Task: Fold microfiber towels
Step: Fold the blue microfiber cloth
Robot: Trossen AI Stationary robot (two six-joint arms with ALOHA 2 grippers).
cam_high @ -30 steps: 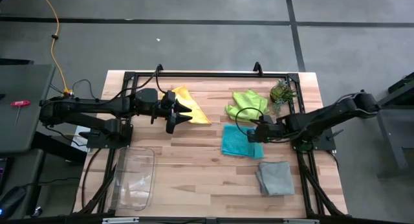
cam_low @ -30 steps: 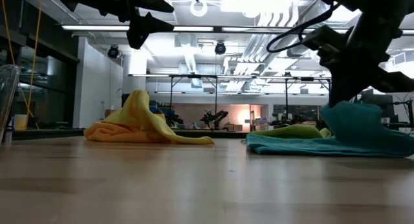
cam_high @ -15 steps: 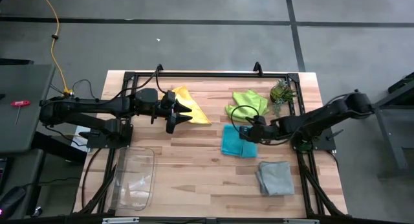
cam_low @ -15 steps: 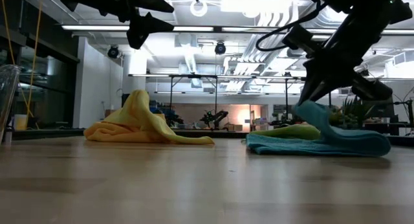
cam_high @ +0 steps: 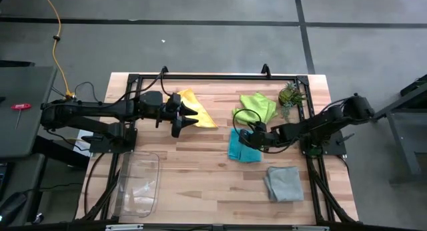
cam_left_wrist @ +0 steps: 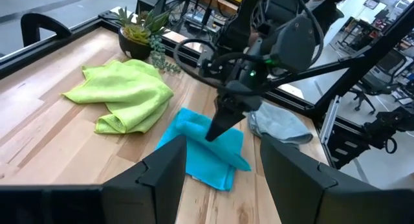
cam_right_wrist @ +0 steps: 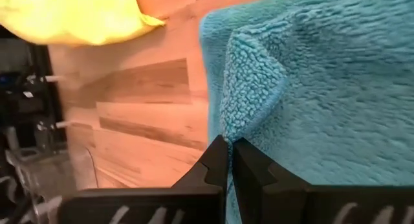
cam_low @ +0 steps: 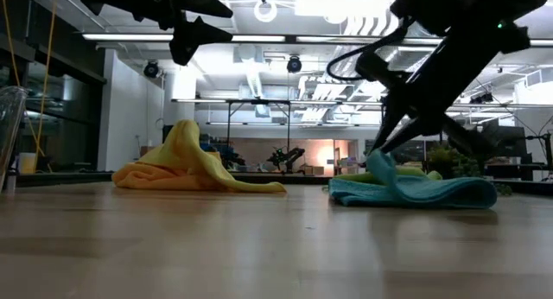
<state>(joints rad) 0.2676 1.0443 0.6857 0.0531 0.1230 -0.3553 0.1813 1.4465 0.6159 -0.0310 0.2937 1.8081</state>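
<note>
We count four towels on the counter (cam_high: 200,171), yellow (cam_high: 195,109) upper left, lime (cam_high: 257,105) upper right beside one plant (cam_high: 291,95), grey (cam_high: 284,183) lower right, teal (cam_high: 241,148) centre pinched by our closed right end effector (cam_high: 248,137), while our left end effector (cam_high: 189,117) hangs open over yellow, one tray (cam_high: 139,185) lower left.

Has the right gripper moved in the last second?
Yes. The right gripper, shut on the teal towel, has pulled its edge leftward, away from the plant.

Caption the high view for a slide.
Right gripper pinches the teal towel's edge, folding it over; left gripper hovers open above the yellow towel.
</note>
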